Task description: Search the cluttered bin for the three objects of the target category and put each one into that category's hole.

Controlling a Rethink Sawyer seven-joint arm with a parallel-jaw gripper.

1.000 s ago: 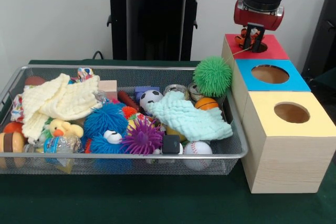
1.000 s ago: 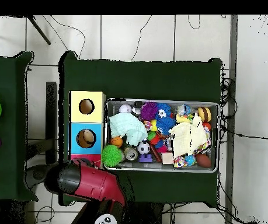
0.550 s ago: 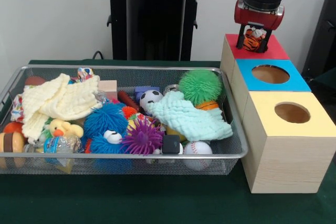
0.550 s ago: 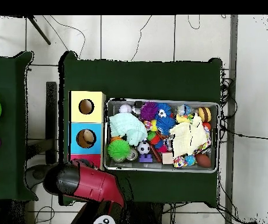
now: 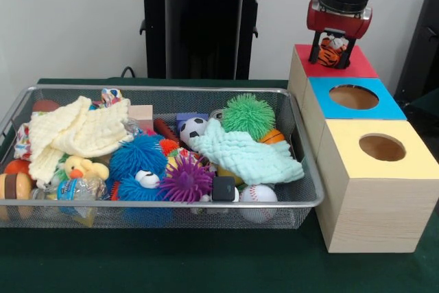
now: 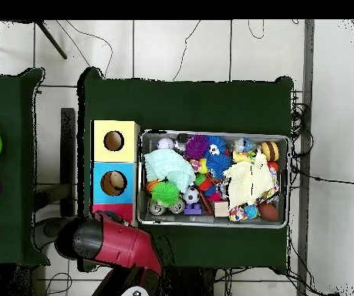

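Overhead of the red-topped wooden box (image 5: 334,66), the red and black gripper (image 5: 333,51) hangs with its black fingers (image 5: 316,49) open around a small orange and white striped plush toy (image 5: 332,49), which sits on the box's top at about 1 o'clock in the front view. Next toward 3 o'clock stands the blue-topped wooden box (image 5: 353,108) with a round hole, and nearest the camera the yellow-topped wooden box (image 5: 377,183), also with a round hole; the three touch in a row on the dark green desk (image 5: 206,265). Beside them, at 9 o'clock, lies the silver wire-mesh bin (image 5: 158,203), crowded with toys. A spiky green rubber ball (image 5: 248,116) rests against a folded mint-green cloth (image 5: 245,156). Further toward 9 o'clock are a shaggy blue plush ball (image 5: 139,159), a spiky purple rubber ball (image 5: 185,180), a pale yellow folded cloth (image 5: 75,132) and a small yellow rubber duck (image 5: 81,167). A white baseball (image 5: 258,195) lies against the near wall, and a small soccer ball (image 5: 195,128) sits behind the mint cloth.
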